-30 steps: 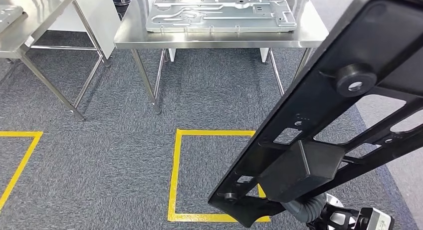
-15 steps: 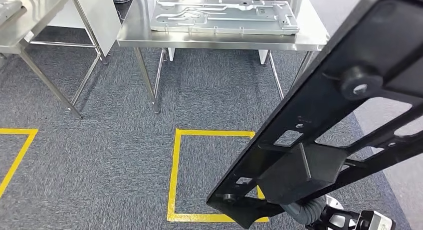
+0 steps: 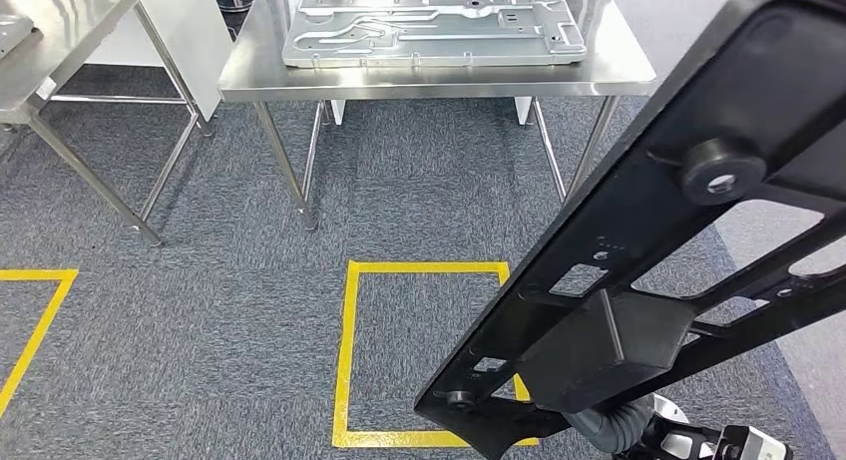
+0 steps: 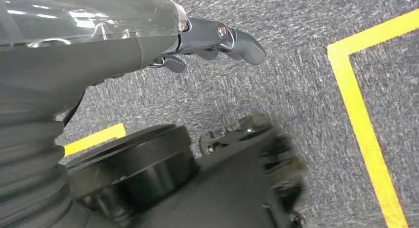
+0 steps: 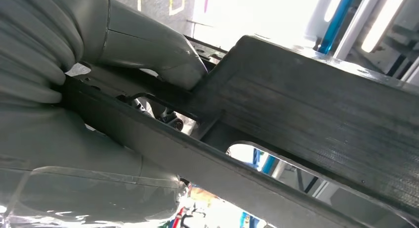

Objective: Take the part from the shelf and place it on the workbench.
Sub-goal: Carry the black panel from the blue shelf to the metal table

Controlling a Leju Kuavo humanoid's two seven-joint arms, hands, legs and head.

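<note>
On the left, the left hand (image 4: 148,45) shows in its wrist view over grey carpet (image 4: 296,79) marked with yellow tape (image 4: 363,134); its dark fingers (image 4: 232,37) reach out with nothing in them, though most of the hand is hidden under the grey cover, so how far apart the fingers lie is hard to judge. In the head view a steel worktop (image 3: 429,76) stands across the carpet, its far edge cut off by the top of the picture, and a flat stamped silver panel (image 3: 429,29) lies on it. A second steel table (image 3: 60,41) is cut off at the left edge. A square of yellow tape (image 3: 349,350) marks the floor in the middle. To the right, the part (image 3: 648,240) is a long black frame, matte, with open cut-outs, a round boss near its upper end and a boxy block low on its length; it runs tilted from low centre to the upper right corner, where it is cut off, held up in the air, well apart from the worktop. In the head view the part hides the right hand, showing no more than a ribbed grey cuff below. In the right wrist view the right hand (image 5: 99,109) wraps the part (image 5: 316,114): the thick thumb lies along one side of a bar and the darker fingers (image 5: 163,116) show through a cut-out on the other, gripping it. The bright background there is washed out.
</note>
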